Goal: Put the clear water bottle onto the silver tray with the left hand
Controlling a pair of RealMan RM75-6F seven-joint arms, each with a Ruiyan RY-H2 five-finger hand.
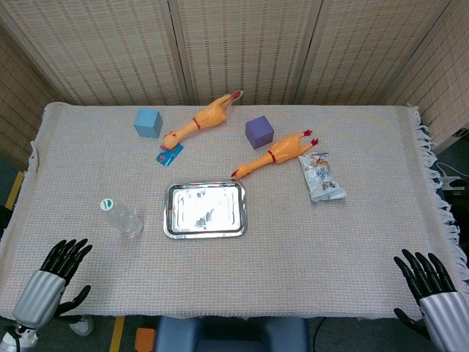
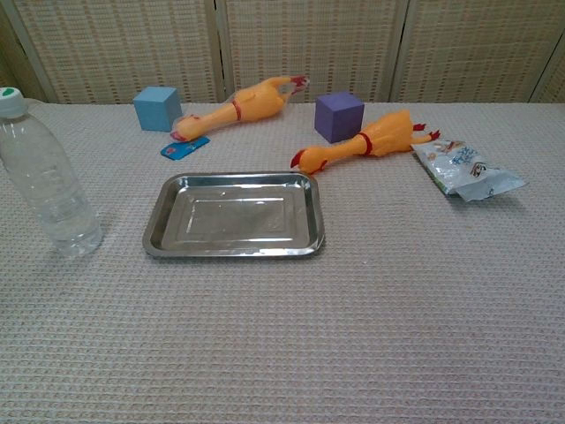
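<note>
Now: reach for the bottle

Upright on the desk (image 1: 293, 242), the clear water bottle (image 2: 44, 177) stands left of the silver tray (image 2: 159, 237). Left robot hand (image 1: 62, 264), fingers spread, empty, should wrap it mid-body, keeping it vertical.

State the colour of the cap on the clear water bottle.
The cap of the water bottle is white with a green mark on top, clearest in the head view.

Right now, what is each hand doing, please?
Left hand: open, holding nothing.
Right hand: open, holding nothing.
</note>
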